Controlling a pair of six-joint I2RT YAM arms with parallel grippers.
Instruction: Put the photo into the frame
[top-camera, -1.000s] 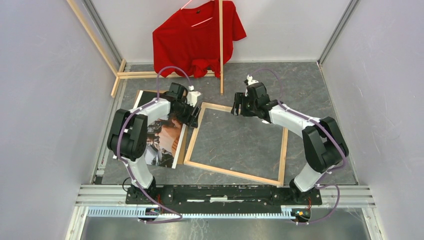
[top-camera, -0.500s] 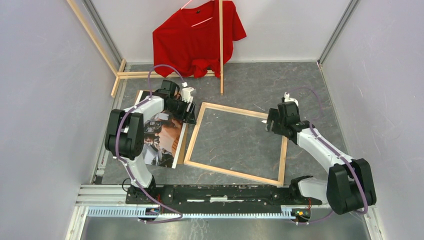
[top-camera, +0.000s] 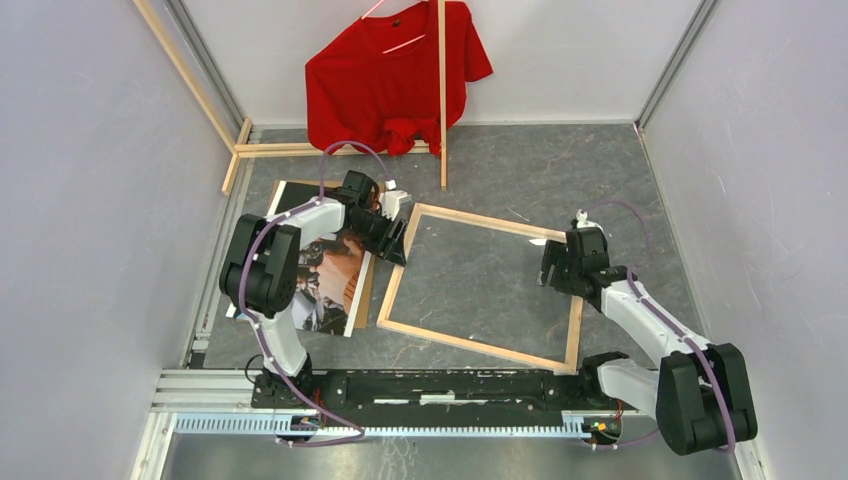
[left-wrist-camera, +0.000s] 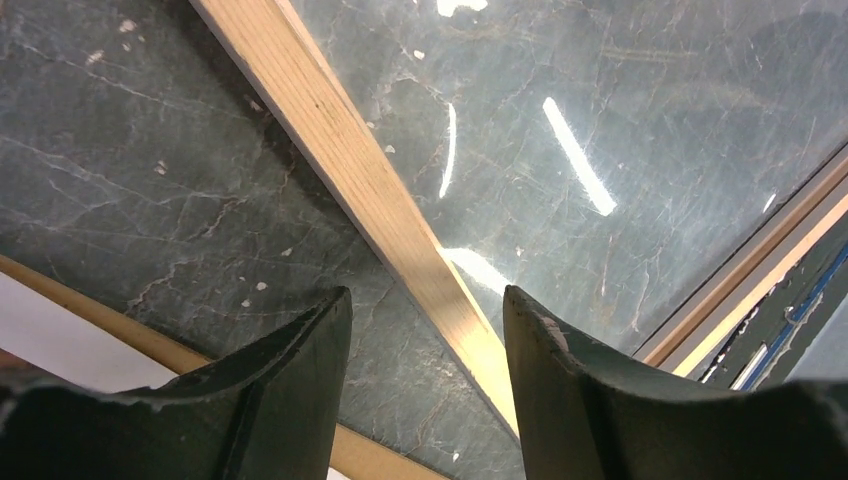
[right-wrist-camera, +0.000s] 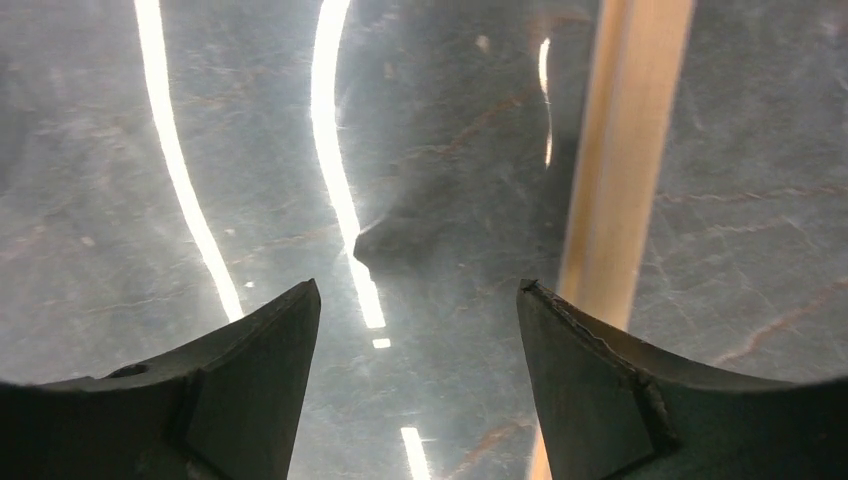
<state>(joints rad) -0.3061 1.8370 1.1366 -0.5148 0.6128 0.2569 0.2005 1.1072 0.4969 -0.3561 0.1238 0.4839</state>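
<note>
A: Near first; where's the frame (top-camera: 470, 342)?
B: Flat on the bench (top-camera: 610, 170), bare wood up, centre; one only; near rail just ahead of the arm bases.
A: End effectors?
B: Two; right end effector (top-camera: 556, 270) at the frame's right rail, jaws wide, holding nothing; left end effector (top-camera: 396, 236) near the far-left corner, jaws apart astride the left rail, not closed on it.
A: Photo?
B: One photo (top-camera: 335, 275), picture side up, outside the frame, just beside its left rail; one brown cardboard sheet (top-camera: 365, 290) shows along its edge.
A: Relation for the next move?
B: Photo lies left of and about level with the left end effector; long axis runs near-to-far, roughly along the left rail; left arm is clearly nearer, it overhangs the print; I'd judge it takes the pick.
A: Far end?
B: One red shirt (top-camera: 390, 80) on a wooden rack (top-camera: 442, 110); not task.
</note>
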